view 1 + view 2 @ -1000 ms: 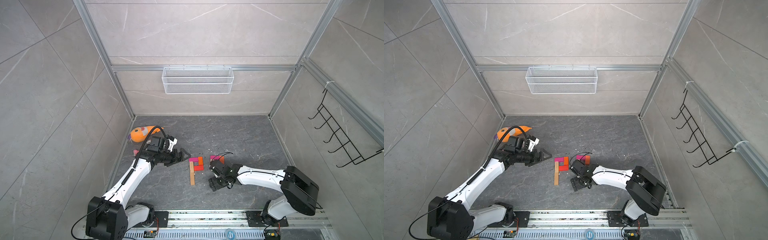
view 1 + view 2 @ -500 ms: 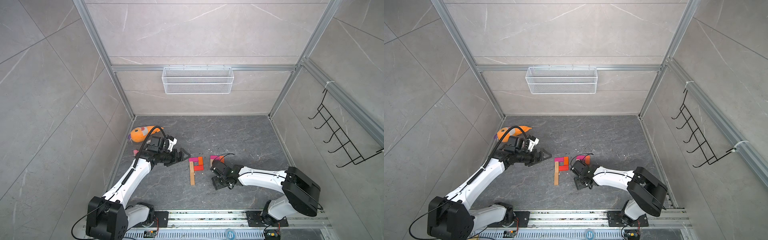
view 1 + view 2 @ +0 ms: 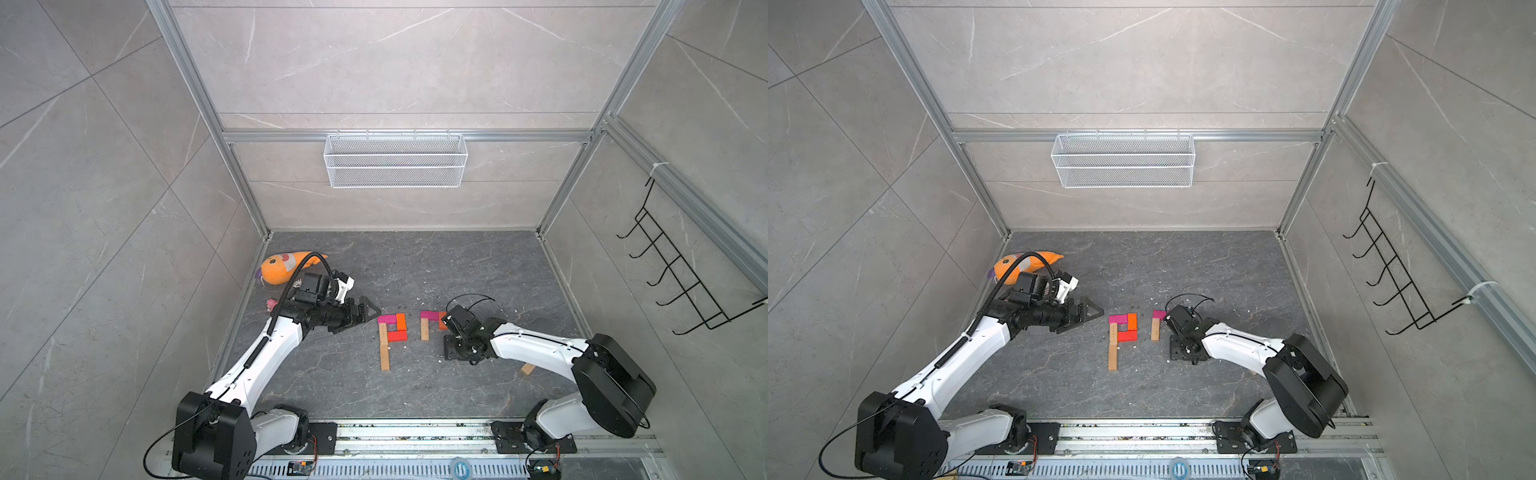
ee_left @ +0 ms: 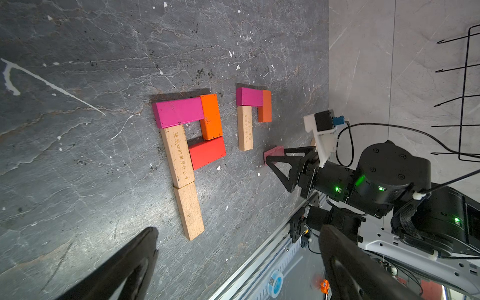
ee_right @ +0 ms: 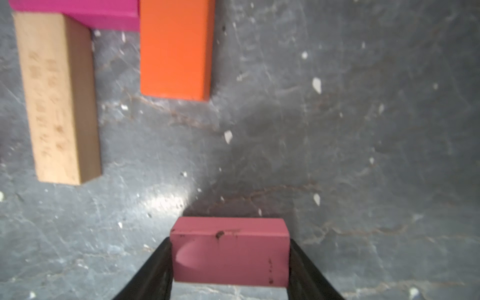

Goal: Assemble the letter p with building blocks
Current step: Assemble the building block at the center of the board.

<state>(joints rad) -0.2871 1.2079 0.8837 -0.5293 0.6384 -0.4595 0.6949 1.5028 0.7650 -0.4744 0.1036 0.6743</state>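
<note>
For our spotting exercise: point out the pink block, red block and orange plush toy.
pink block (image 5: 230, 259): right wrist view, large near face.
red block (image 4: 207, 153): left wrist view, top face.
orange plush toy (image 3: 279, 270): a top view, body.

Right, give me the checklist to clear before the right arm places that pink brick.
1. Grip: right gripper shut on pink brick, fingers on both sides: ok.
2. Lift: pink brick off the floor: cannot tell.
3. Slot: floor below orange brick, beside tan brick, bare: ok.
4. Joints: magenta brick touches tan and orange: ok.
5. Other arm: left gripper open, apart from finished P: ok.
6. Stem supply: spare tan brick lies by the right arm: ok.
</note>
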